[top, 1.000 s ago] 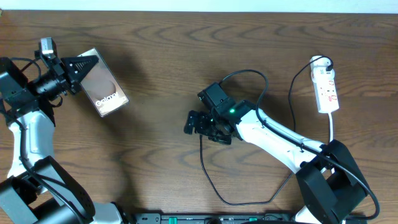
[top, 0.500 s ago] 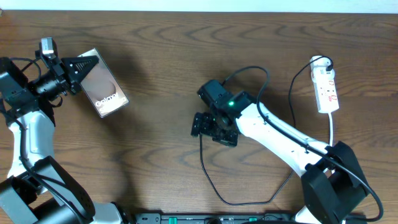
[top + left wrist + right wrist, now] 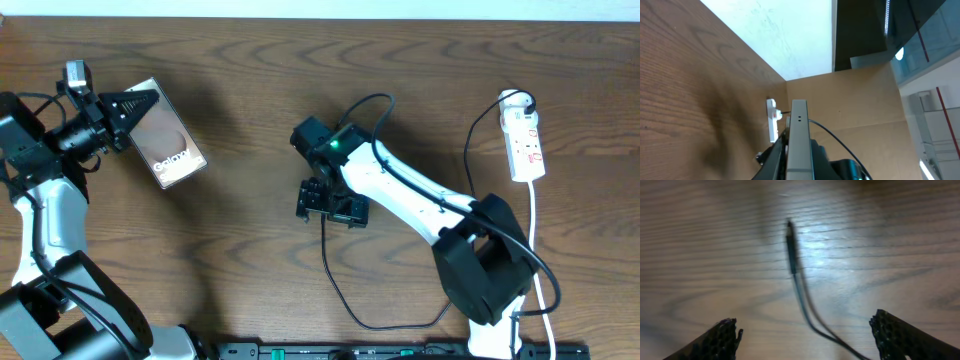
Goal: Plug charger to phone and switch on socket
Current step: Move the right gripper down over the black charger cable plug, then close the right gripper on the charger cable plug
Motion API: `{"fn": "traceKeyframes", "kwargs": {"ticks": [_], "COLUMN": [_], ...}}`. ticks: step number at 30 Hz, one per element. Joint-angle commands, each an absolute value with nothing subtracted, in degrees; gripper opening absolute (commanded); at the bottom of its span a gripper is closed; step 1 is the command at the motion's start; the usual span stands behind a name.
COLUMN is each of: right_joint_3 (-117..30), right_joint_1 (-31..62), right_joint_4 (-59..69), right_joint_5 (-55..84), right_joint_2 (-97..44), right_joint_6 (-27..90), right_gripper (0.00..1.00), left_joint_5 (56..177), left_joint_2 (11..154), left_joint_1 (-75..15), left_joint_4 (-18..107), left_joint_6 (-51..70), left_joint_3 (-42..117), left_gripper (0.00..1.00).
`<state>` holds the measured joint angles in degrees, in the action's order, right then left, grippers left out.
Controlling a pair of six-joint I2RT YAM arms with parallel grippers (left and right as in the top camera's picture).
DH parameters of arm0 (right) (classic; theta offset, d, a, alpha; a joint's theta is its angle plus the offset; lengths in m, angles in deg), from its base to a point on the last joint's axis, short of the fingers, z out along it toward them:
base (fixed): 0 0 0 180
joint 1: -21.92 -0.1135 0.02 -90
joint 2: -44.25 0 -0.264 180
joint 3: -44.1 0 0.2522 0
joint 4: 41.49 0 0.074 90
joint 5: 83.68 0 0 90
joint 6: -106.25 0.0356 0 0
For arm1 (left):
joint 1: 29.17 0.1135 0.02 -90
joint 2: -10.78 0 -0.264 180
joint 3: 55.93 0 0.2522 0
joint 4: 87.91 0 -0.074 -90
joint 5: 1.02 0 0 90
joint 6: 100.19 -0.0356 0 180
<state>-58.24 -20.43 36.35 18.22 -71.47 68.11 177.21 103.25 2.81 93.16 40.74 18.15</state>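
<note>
Your left gripper [image 3: 133,107] grasps the phone [image 3: 168,148]; your right gripper [image 3: 327,205] is spread wide over the charger [image 3: 345,300].

The left jaws are clenched on the phone's upper-left edge at the far left of the table [image 3: 250,270], and the lettered face points up in the overhead view. In the left wrist view the phone shows edge-on between the fingers. It is held clear of the wood. Near the table's middle, the right wrist view shows the two fingers [image 3: 720,339] well apart and gripping nothing. The charger's plug tip [image 3: 790,250] lies on the wood ahead of them, with the cable running back between them and looping toward the near edge. The socket [image 3: 526,143] lies at the far right, well apart from both grippers.
</note>
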Motion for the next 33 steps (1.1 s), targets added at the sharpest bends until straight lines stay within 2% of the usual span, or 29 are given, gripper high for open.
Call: {"fn": "traceKeyframes", "kwargs": {"ticks": [1, 3, 11, 18, 33], "right_joint_3": [-59.9, -59.9, -59.9, -59.9, -59.9], "right_joint_1": [-20.8, -21.0, -21.7, -21.7, -21.5], "right_joint_4": [37.2, 37.4, 37.2, 35.9, 34.4], "right_joint_5": [17.0, 17.0, 17.4, 17.3, 12.7], "right_joint_2": [-72.8, -73.6, -78.1, -78.8, -79.8], "right_joint_6": [68.1, 68.1, 68.0, 67.8, 69.0], "right_gripper": [0.81, 0.76, 0.74, 0.63, 0.60], "left_joint_5": [179.0, 179.0, 179.0, 179.0, 178.9], "left_joint_2": [102.5, 102.5, 102.5, 102.5, 102.5], "left_joint_1": [2.9, 2.9, 2.9, 2.9, 2.9], "left_joint_4": [93.5, 93.5, 93.5, 93.5, 93.5], "left_joint_6": [40.4, 40.4, 40.4, 40.4, 40.4], "left_joint_3": [17.8, 17.8, 17.8, 17.8, 17.8], "left_gripper": [0.08, 0.07, 0.08, 0.07, 0.08]}}
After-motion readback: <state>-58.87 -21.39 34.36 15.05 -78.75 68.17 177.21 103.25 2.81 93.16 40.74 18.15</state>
